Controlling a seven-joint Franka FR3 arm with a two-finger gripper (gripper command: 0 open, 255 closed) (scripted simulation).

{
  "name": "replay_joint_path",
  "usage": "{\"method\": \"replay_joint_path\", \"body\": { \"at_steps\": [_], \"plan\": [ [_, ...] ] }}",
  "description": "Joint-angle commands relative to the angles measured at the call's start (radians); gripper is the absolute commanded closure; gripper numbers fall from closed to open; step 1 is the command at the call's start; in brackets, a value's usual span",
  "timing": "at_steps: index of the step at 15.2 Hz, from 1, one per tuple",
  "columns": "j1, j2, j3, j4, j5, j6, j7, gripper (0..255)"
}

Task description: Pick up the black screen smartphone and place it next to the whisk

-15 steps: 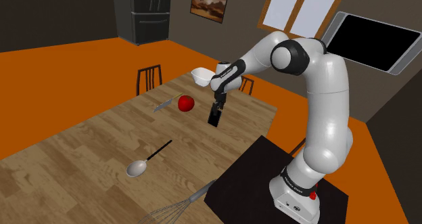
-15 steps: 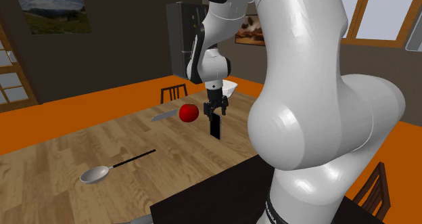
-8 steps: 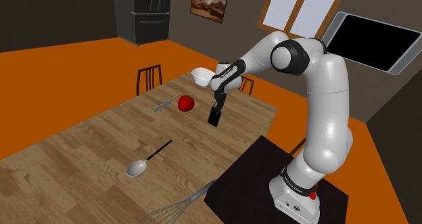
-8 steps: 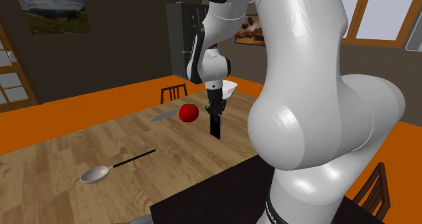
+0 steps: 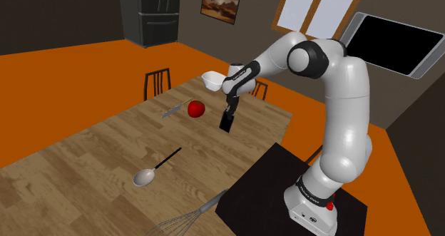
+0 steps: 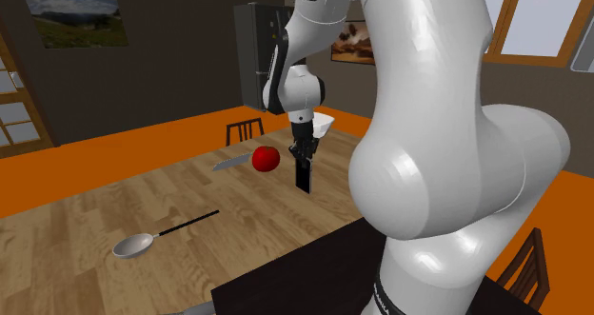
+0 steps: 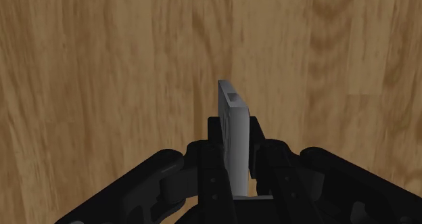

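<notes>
Clearly clamped, in the shoulder view: pincer point(image 5: 228, 111) shut tight on the upper end of the black smartphone point(image 5: 227, 123). Hangs the phone near upright over the wooden desk point(image 5: 107, 145), lower end close to the wood; touching or clear, cannot tell. Rises from the black stand point(image 5: 260, 188) at five o'clock as a tall white arm point(image 5: 346, 120), bends at the dark shoulder joint, then slopes down toward nine o'clock to the wrist. At ten o'clock of the phone, near it, a red round fruit point(image 5: 196, 108); past that at nine, a grey knife point(image 5: 173, 111). At eleven o'clock, by the far desk edge, a white bowl point(image 5: 212, 80), contents not readable. Well apart at seven o'clock, a spoon point(image 5: 146, 176); nearer six o'clock, at the near desk edge beside the stand, the whisk point(image 5: 187, 217).

Next, the second exterior view. Looms at three o'clock as a bulky white arm point(image 6: 447, 161), with the forearm dropping straight down to the pincer point(image 6: 303, 152). Grips the smartphone point(image 6: 303, 177) by its top, narrow and vertical. Just at ten o'clock of it, the red fruit point(image 6: 266, 158), then the knife point(image 6: 228, 161). Behind the wrist, part of the bowl point(image 6: 326, 123). Far off at eight o'clock, the spoon point(image 6: 133, 246).

Lastly, the wrist view. Pinches the smartphone point(image 7: 230, 107) edge-on between both black fingers point(image 7: 215, 145), pads pressed to its two faces, with the pincer point(image 7: 235, 138) over bare desk point(image 7: 101, 67) planks.
</notes>
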Motion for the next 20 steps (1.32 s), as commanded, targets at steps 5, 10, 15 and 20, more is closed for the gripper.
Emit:
{"method": "replay_joint_path", "body": {
  "at_steps": [5, 10, 15, 20],
  "plan": [
    [0.007, -0.064, -0.008, -0.008, -0.011, -0.056, 0.003, 255],
    [0.012, -0.114, -0.014, -0.007, -0.019, -0.107, 0.005, 255],
    [0.016, -0.161, -0.019, 0.0, -0.028, -0.16, 0.007, 255],
    [0.02, -0.204, -0.023, 0.012, -0.036, -0.214, 0.009, 255]
  ]
}}
